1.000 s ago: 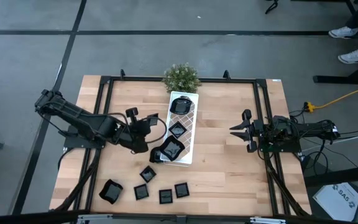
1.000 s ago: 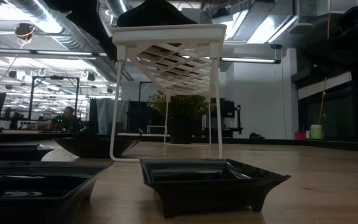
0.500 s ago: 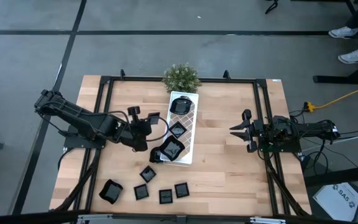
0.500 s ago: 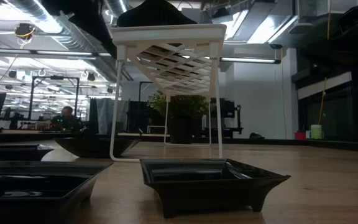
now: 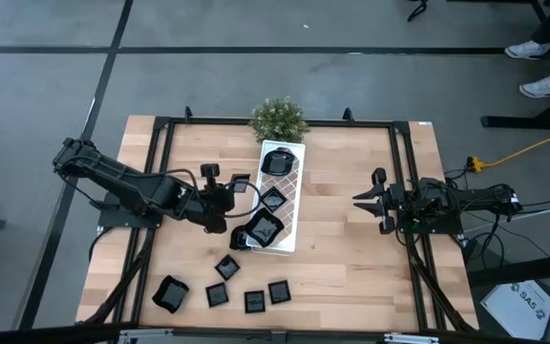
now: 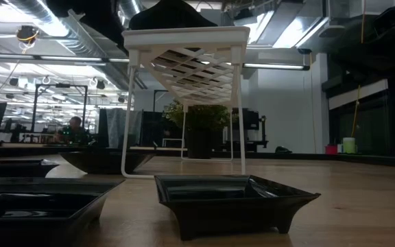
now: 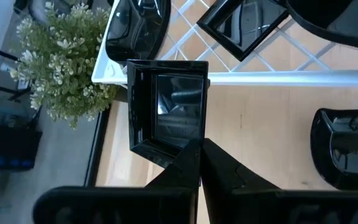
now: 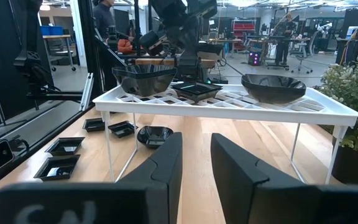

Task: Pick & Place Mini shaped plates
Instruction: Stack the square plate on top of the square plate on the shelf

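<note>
Left hand (image 7: pixel 197 163) clamped on rim of small square black plate (image 7: pixel 166 109), beside white lattice tray (image 7: pixel 278 78) above desk (image 5: pixel 342 239). Best lifted clear of tray edge, kept level. Right hand (image 5: pixel 369 201) part-open, idle.

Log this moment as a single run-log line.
left gripper: shut on square black dish, beside white tray | right gripper: open, waiting at right | tray: three dishes | table: six dishes loose
</note>
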